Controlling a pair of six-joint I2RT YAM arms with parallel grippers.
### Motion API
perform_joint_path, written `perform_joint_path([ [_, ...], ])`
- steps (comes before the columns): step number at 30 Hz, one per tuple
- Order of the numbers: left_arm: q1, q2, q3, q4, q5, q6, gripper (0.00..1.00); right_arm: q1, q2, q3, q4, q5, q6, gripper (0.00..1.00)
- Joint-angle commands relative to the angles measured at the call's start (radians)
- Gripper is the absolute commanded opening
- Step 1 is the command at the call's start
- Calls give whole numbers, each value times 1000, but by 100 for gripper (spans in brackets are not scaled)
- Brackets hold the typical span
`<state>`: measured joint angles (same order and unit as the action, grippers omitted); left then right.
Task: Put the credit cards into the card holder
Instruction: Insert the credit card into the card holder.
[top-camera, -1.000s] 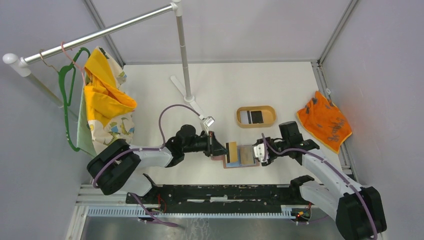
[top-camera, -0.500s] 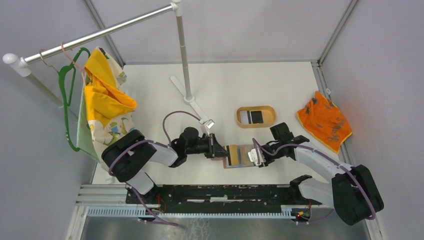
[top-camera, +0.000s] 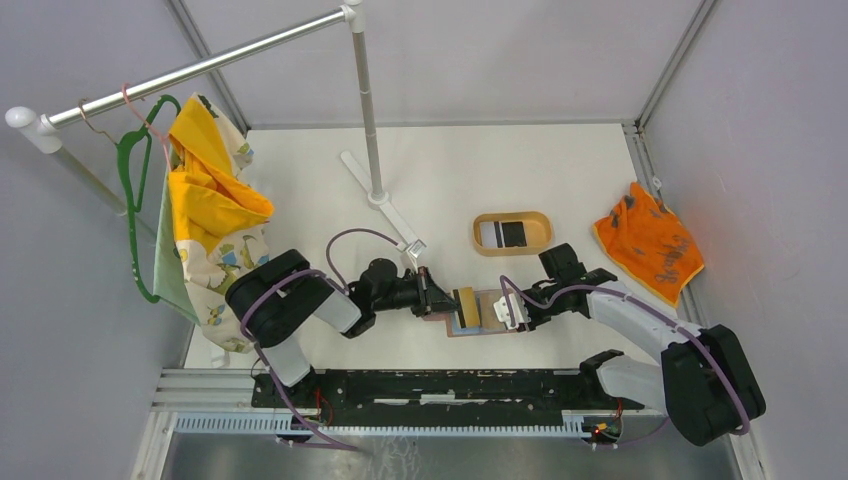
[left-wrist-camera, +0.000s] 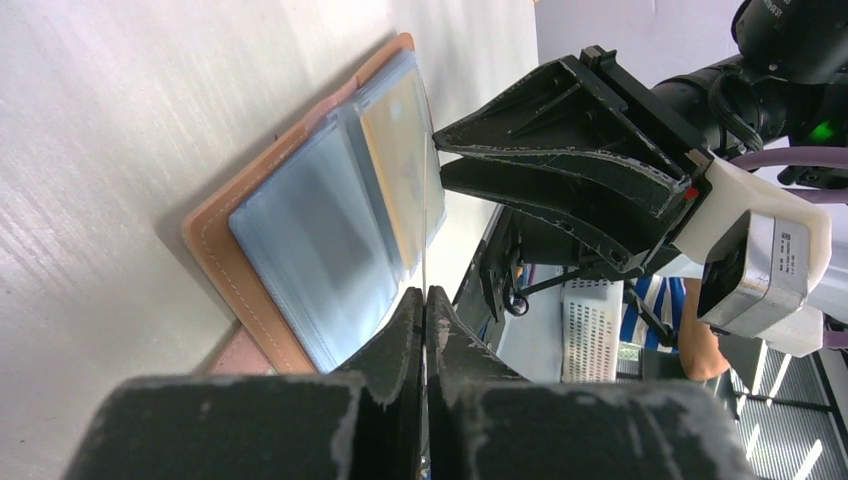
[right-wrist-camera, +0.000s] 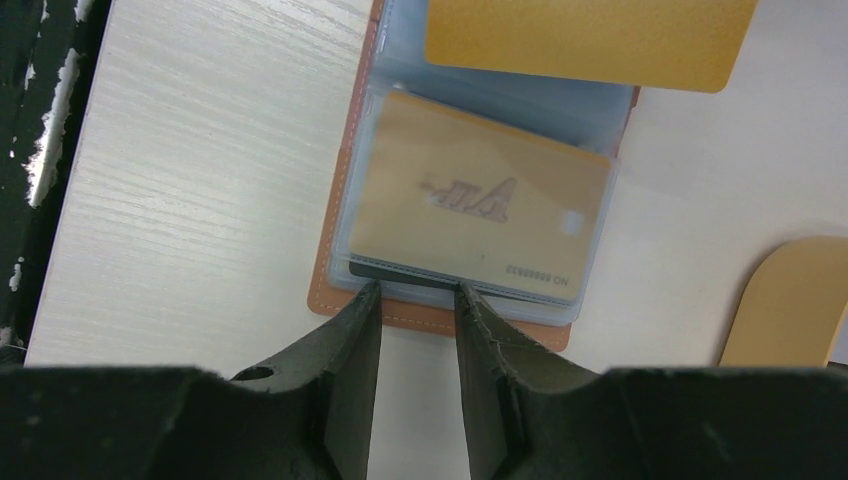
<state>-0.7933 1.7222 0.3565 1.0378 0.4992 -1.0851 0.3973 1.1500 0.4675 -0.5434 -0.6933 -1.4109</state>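
Left pincer (left-wrist-camera: 425, 300): pressed together, pinching the held gold card (right-wrist-camera: 585, 40) by one long edge; the left wrist view shows this card only as a thin edge-on line rising from the tips.
Right pincer (right-wrist-camera: 417, 292): partly spread, tips at the near edge of the card holder (right-wrist-camera: 330, 285); nothing is visibly caught between them.
Card holder: lies open and flat on the worktop (top-camera: 450, 180) between the two pincers, with its clear sleeves (left-wrist-camera: 310, 230) facing up.
Already in: a sleeved gold card (right-wrist-camera: 480, 210), with the edge of a dark card (right-wrist-camera: 400, 270) showing beneath it.
Not yet in: a striped card (top-camera: 491, 233) and a black card (top-camera: 514, 233) lie in the tan tray (top-camera: 511, 216), beyond the holder.
Key relation: the held card stands over the holder's left-arm half, its long axis parallel to the sleeved card's. The left arm carries it; the right pincer is at the opposite side of the holder.
Judgement: the coming move looks like sliding the held card into a free sleeve, so its edge must meet a sleeve mouth. I cannot tell which sleeve is meant.
Right wrist view alone: both gold faces and the dark edge.
Left wrist view alone: the edge-on pinch and the layered sleeves.
Top view alone: the tray cards and both arms.
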Motion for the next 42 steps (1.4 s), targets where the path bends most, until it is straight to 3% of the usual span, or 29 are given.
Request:
perform_joint_path([
  [1,2,16,-8,89,-46,-28,2,1,8,36,-18,18,2,38],
  [11,0,86,-25,229,-58,-71,2,2,12,37,-16,23,10,38],
  [42,-24,188,-21,327,-74,-84,2,2,22,41,-21,23,14,38],
])
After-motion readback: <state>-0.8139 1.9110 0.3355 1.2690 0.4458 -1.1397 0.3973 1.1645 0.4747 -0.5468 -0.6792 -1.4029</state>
